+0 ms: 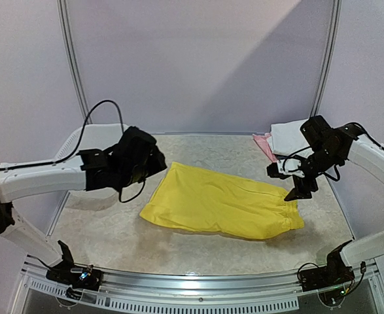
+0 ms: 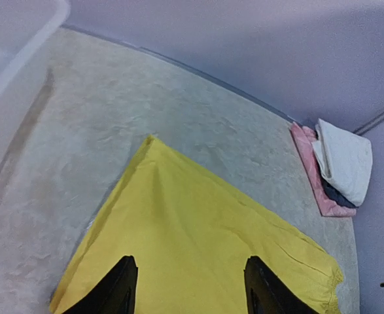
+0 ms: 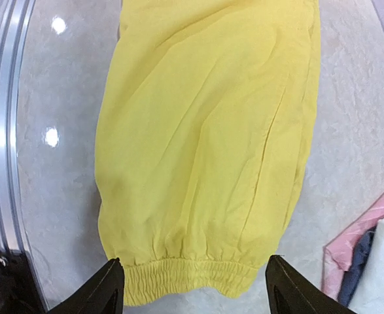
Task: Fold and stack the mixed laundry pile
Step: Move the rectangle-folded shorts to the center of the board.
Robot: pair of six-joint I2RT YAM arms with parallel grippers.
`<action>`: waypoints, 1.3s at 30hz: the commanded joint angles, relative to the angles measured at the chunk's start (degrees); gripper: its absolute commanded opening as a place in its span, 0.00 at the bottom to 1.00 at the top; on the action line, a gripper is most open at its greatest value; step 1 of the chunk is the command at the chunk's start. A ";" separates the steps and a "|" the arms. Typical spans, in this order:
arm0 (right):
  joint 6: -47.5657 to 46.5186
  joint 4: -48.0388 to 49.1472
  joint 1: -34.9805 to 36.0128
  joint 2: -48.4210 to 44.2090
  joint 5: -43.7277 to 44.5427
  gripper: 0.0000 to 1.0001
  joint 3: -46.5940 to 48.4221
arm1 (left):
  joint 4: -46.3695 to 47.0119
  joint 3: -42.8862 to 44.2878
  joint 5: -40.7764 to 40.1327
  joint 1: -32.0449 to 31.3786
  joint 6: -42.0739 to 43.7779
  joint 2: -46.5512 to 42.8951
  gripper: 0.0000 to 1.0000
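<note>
Bright yellow shorts (image 1: 224, 208) lie folded flat in the middle of the table, elastic waistband (image 3: 192, 275) toward the right. My left gripper (image 1: 154, 163) hovers at their left end. In the left wrist view it (image 2: 190, 288) is open, with only yellow cloth (image 2: 198, 229) below and nothing held. My right gripper (image 1: 301, 191) hangs well above the waistband end. In the right wrist view it (image 3: 197, 291) stands open, its fingers spread about as wide as the waistband. A folded white garment (image 1: 288, 136) lies on a pink one (image 1: 265, 145) at the back right.
The stack at the back right also holds a dark cloth (image 2: 335, 195) between the white and pink (image 2: 307, 167) layers. A white basket rim (image 1: 80, 139) stands behind my left arm. A metal rail (image 1: 192, 280) runs along the table's front edge.
</note>
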 commanded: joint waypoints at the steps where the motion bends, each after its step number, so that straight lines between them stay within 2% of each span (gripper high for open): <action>1: 9.30 0.52 -4.64 9.39 -14.70 0.71 3.23 | 8.49 8.59 9.78 1.33 15.56 12.36 0.57; 5: 12.82 1.04 -9.94 20.32 -21.97 0.51 8.84 | 16.98 13.90 21.62 3.74 13.02 24.85 0.54; 8: 13.61 2.79 -10.95 25.09 -21.66 0.42 9.28 | 24.62 16.53 28.61 5.32 8.68 33.04 0.52; 11: 13.76 5.79 -11.04 28.40 -19.64 0.39 7.05 | 28.03 17.77 31.44 6.50 4.83 38.79 0.51; 17: 16.01 13.36 -11.93 33.42 -12.38 0.36 2.66 | 29.89 18.05 32.02 8.94 3.11 43.48 0.51; 22: 23.23 20.70 -15.41 38.24 -5.71 0.36 3.87 | 29.22 17.56 31.03 10.71 3.69 45.85 0.51; 25: 26.02 21.20 -16.40 40.54 -4.59 0.37 5.37 | 31.40 15.47 29.46 11.34 4.18 46.22 0.51; 29: 25.61 18.94 -16.42 39.62 -5.95 0.41 5.71 | 32.21 15.50 29.45 11.51 5.76 44.87 0.51; 32: 25.58 17.23 -16.42 34.15 -8.43 0.49 5.56 | 31.40 17.38 30.09 10.21 8.91 41.52 0.52; 36: 28.74 15.55 -17.29 23.59 -8.75 0.71 5.26 | 27.98 22.10 31.04 5.95 15.36 38.07 0.53; 38: 31.71 14.87 -19.80 18.54 -10.03 0.85 4.47 | 26.82 24.94 33.19 3.53 17.97 38.09 0.53; 39: 33.10 13.71 -22.08 16.75 -11.35 0.89 4.44 | 26.60 26.47 34.78 2.31 19.02 38.81 0.53</action>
